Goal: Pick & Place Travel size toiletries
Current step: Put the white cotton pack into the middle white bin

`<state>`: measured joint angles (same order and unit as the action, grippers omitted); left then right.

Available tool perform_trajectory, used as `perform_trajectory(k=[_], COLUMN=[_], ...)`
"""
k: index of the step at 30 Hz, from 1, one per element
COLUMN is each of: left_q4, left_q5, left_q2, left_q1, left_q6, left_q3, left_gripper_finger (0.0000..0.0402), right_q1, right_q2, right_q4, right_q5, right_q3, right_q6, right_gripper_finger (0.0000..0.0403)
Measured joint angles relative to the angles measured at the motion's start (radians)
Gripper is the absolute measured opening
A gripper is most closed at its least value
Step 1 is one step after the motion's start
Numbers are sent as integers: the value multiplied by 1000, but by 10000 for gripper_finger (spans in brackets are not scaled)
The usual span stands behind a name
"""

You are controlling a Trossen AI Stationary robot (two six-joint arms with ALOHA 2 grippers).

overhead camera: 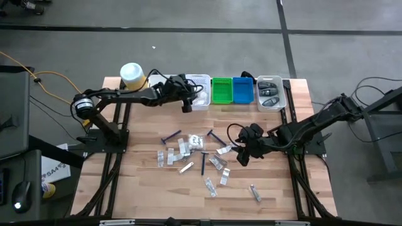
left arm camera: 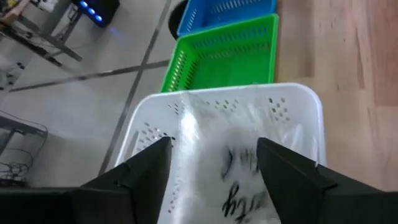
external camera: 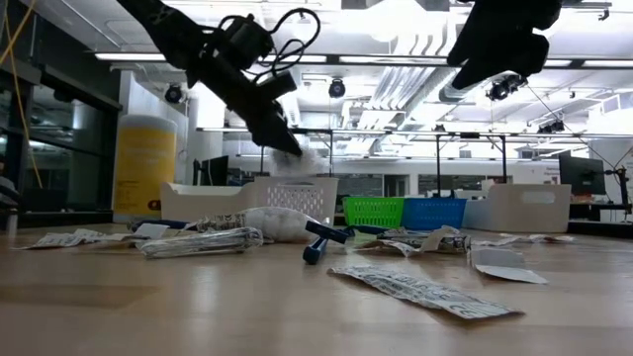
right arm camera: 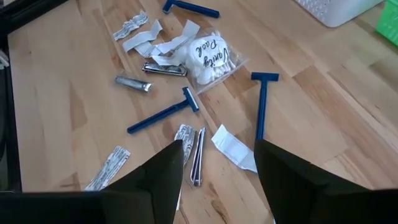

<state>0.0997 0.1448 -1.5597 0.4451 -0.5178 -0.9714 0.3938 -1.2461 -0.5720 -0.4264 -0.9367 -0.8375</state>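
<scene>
Our left gripper (overhead camera: pixel 186 99) hangs over the white basket (overhead camera: pixel 200 100) at the bench's far edge, its fingers spread. A clear packet (left arm camera: pixel 239 180) with dark writing shows blurred between them, so we judge it is dropping into that basket, apparently the place for packets. The green basket (overhead camera: pixel 222 90) and blue basket (overhead camera: pixel 242 90) stand just beside it.

Our right gripper (overhead camera: pixel 245 150) hovers, fingers apart and empty, over the scattered toiletries (overhead camera: pixel 191 154) mid-bench, placed there, we judge, to choose its next piece. Below it lie blue razors (right arm camera: pixel 163 112), a cotton-pad pouch (right arm camera: pixel 209 56) and paper sachets (right arm camera: pixel 137 28).
</scene>
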Motion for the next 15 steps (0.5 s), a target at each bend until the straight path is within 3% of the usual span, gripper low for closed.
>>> perform_trajectory(k=[7,15], left_q4=[1,-275], left_q5=[3,-144], left_q2=[3,109], left_q1=[0,-39], left_q6=[3,148], left_q3=[0,1], left_gripper_finger=[239,224], right_q1=[20,53], right_q2=[0,-1], right_q4=[1,-1], right_q5=[-2,-2], right_q3=[0,1], right_q6=[-8,-23], right_gripper_finger=[189,189])
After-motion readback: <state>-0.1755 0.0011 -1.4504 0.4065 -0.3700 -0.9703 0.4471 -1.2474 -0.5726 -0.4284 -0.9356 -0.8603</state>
